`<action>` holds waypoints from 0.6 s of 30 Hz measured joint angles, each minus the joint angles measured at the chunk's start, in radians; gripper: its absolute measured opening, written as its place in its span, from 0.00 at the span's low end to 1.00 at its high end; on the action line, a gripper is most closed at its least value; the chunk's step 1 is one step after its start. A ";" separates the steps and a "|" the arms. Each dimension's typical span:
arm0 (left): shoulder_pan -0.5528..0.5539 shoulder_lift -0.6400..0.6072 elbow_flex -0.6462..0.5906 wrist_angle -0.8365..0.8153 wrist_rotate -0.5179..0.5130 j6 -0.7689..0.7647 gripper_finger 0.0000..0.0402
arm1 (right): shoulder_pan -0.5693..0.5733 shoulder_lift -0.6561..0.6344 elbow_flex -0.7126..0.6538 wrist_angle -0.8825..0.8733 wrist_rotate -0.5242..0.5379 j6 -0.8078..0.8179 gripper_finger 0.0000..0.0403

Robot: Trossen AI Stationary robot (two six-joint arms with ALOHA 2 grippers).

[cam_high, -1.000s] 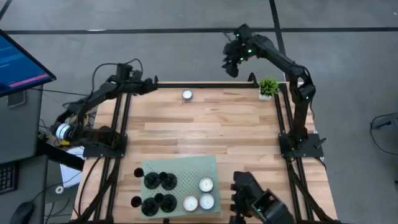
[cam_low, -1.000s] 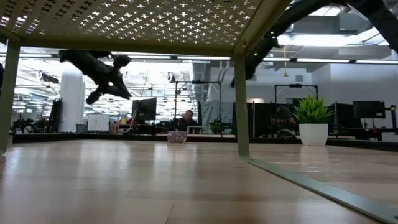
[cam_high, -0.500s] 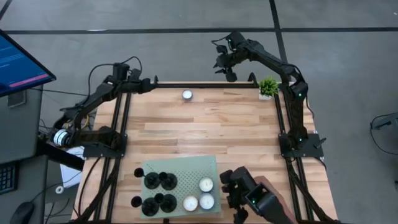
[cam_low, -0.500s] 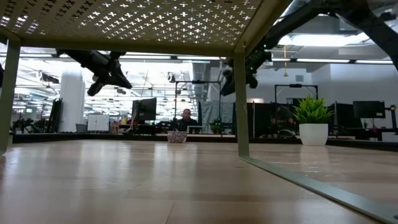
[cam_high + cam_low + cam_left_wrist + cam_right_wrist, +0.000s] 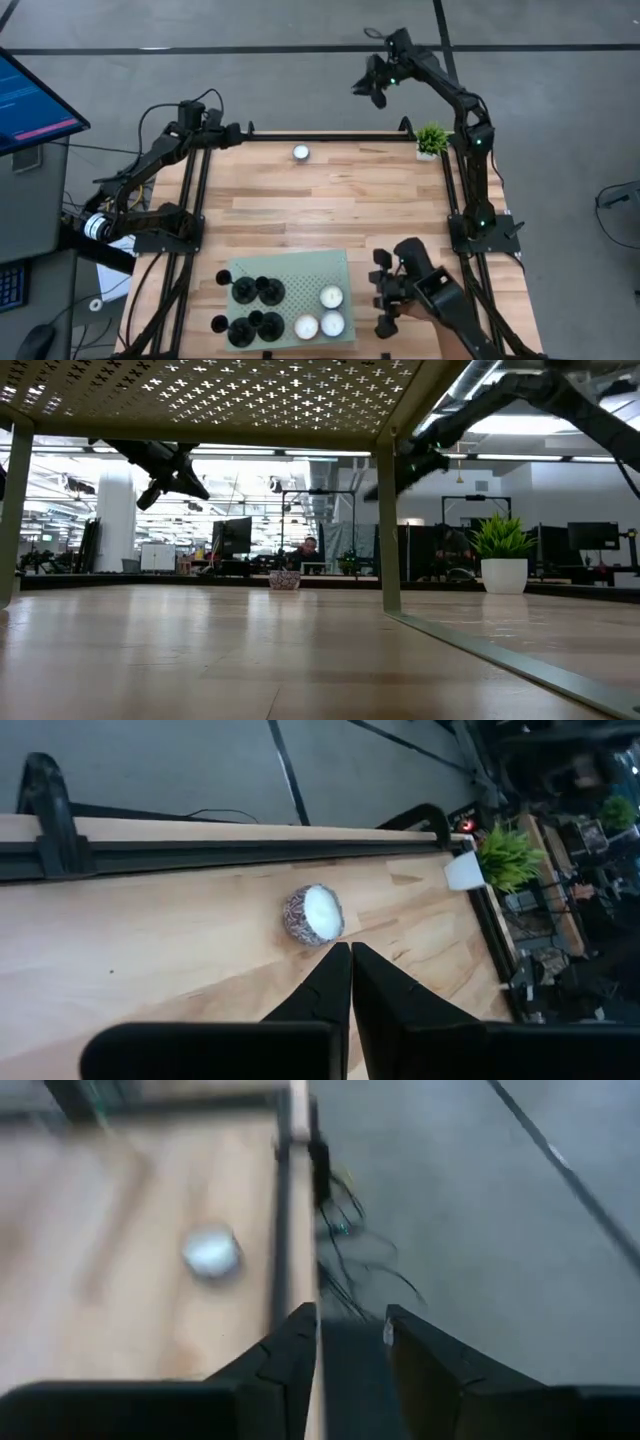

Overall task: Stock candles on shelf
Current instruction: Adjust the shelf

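The right wrist view is smeared: the lone candle (image 5: 211, 1251) shows only as a pale blob, its rim lost. In the low view the shelf (image 5: 230, 395) runs off the top edge, so only its perforated underside shows and whatever sits on it is hidden. In the high view, a dark device (image 5: 430, 300) at lower right is cut by the bottom edge, and the monitor (image 5: 30, 100) by the left edge.
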 joint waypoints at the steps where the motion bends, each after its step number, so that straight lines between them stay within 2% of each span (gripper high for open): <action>1: 0.000 0.000 0.000 0.000 -0.013 -0.004 0.03 | 0.007 0.000 0.034 -0.013 -0.028 0.047 0.27; 6: 0.000 0.008 0.000 0.001 -0.100 -0.030 0.03 | 0.086 -0.004 0.158 -0.119 -0.066 0.110 0.22; 11: 0.000 0.109 0.000 0.001 -0.080 0.066 0.01 | 0.139 -0.015 0.242 -0.349 -0.182 0.045 0.17; 15: -0.020 0.231 0.000 0.000 -0.049 0.128 0.01 | 0.158 -0.064 0.259 -0.479 -0.150 0.012 0.14; 18: -0.067 0.307 0.000 -0.001 -0.055 0.174 0.01 | 0.181 -0.098 0.260 -0.501 -0.089 -0.008 0.10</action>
